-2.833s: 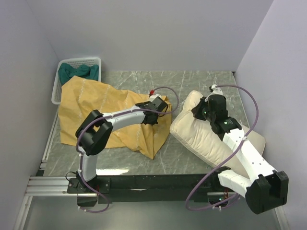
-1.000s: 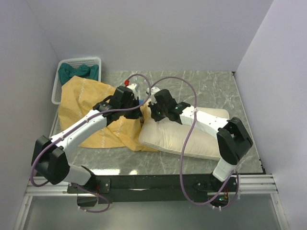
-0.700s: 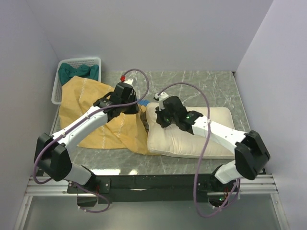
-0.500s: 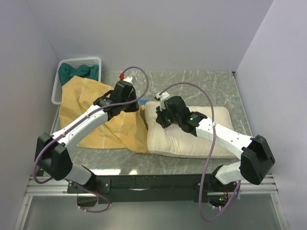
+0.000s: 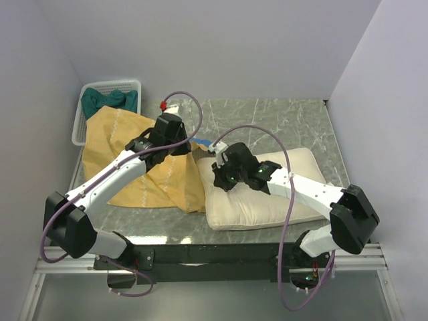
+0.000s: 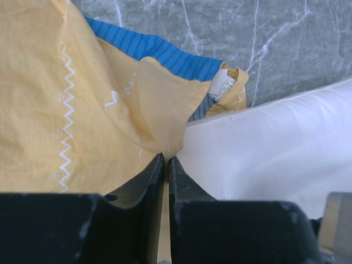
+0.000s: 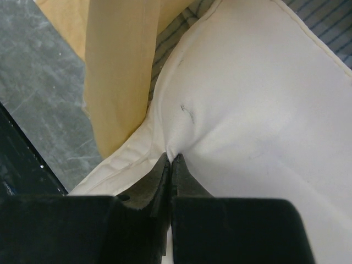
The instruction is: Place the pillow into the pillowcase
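Note:
The cream-white pillow (image 5: 261, 194) lies flat on the table, right of centre. The pillowcase (image 5: 130, 160) lies left of it, mustard-yellow side out, with a blue striped edge (image 6: 159, 52) at its opening. My left gripper (image 5: 182, 148) is shut on the yellow edge of the pillowcase (image 6: 159, 115) beside the pillow's left end (image 6: 275, 143). My right gripper (image 5: 217, 179) is shut on a pinch of the pillow's fabric (image 7: 220, 110) near its left end, next to a yellow fold of the case (image 7: 118, 71).
A white basket (image 5: 80, 120) holding dark green cloth (image 5: 107, 100) stands at the back left. The marble table (image 5: 281, 120) has walls on three sides. A black rail (image 5: 200, 257) runs along the near edge.
The right gripper has pulled the pillow's left end toward the near edge. The left gripper has lifted the pillowcase edge slightly back and left.

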Controlling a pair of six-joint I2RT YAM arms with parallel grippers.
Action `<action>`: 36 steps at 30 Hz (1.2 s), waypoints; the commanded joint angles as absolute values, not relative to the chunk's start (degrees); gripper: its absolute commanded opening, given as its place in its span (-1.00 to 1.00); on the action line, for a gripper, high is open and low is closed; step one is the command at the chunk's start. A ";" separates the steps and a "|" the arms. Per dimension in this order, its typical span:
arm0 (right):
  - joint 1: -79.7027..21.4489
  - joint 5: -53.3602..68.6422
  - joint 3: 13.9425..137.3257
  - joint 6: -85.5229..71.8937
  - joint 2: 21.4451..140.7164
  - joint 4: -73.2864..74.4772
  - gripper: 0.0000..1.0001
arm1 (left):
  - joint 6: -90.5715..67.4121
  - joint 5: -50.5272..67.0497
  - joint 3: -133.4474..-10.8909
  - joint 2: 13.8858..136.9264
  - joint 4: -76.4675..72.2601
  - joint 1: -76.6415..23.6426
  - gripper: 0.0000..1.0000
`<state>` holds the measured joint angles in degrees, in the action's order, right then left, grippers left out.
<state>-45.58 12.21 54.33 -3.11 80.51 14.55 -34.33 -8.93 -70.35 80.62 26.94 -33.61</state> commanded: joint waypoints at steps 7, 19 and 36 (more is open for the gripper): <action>-46.41 10.20 68.97 -0.53 86.48 14.84 -1.00 | -29.36 5.70 -64.60 73.48 19.86 -34.54 -0.78; -40.09 5.02 86.31 0.89 102.03 18.99 -1.00 | -24.35 14.58 -60.64 68.65 24.43 -37.62 -0.78; -36.83 -0.19 79.29 -9.14 104.68 5.89 -1.00 | -26.53 4.11 -61.00 65.12 32.25 -37.62 -0.22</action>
<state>-37.76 -4.69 80.18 -8.14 105.89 13.28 -24.21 17.76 -60.42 63.96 30.35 -37.60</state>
